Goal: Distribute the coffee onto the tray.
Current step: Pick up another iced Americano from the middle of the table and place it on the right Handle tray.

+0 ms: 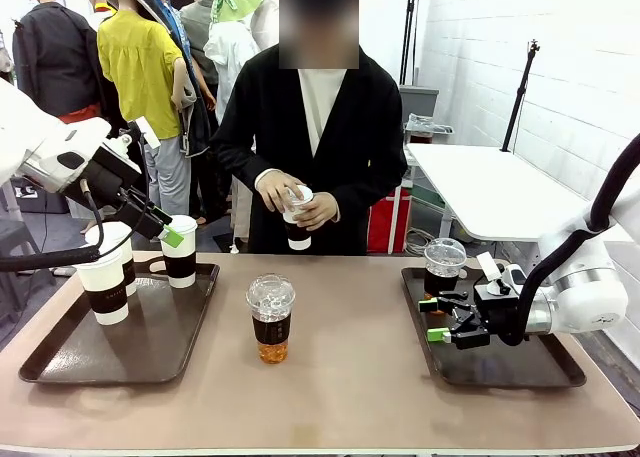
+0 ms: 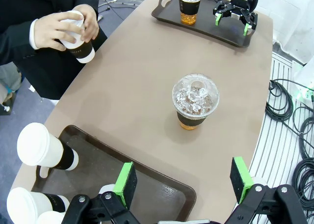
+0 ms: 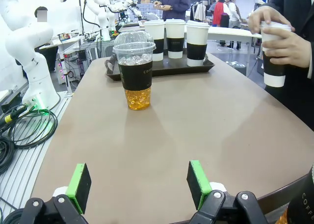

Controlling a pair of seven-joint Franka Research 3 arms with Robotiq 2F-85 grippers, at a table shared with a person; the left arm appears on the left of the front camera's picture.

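A clear iced coffee cup (image 1: 270, 319) (image 2: 195, 101) (image 3: 135, 69) stands alone mid-table. Three white lidded coffee cups (image 1: 112, 272) (image 3: 176, 37) sit on the left tray (image 1: 150, 352) (image 2: 98, 165). On the right tray (image 1: 530, 367) (image 2: 206, 25) is another clear cup (image 1: 444, 267) (image 2: 190, 3). My left gripper (image 1: 170, 232) (image 2: 184, 180) hovers open over the left tray, beside the rightmost white cup (image 1: 180, 252). Low over the right tray, my right gripper (image 1: 437, 319) (image 3: 139, 183) (image 2: 234, 18) is open and empty. The person holds a white cup (image 1: 297, 217) (image 2: 76, 35) (image 3: 274, 52) in both hands.
The person stands at the table's far side, centre. A white side table (image 1: 490, 192) is behind at right. Cables (image 2: 289, 111) lie on the floor past the table's near edge. Bare tabletop lies around the middle cup, between the trays.
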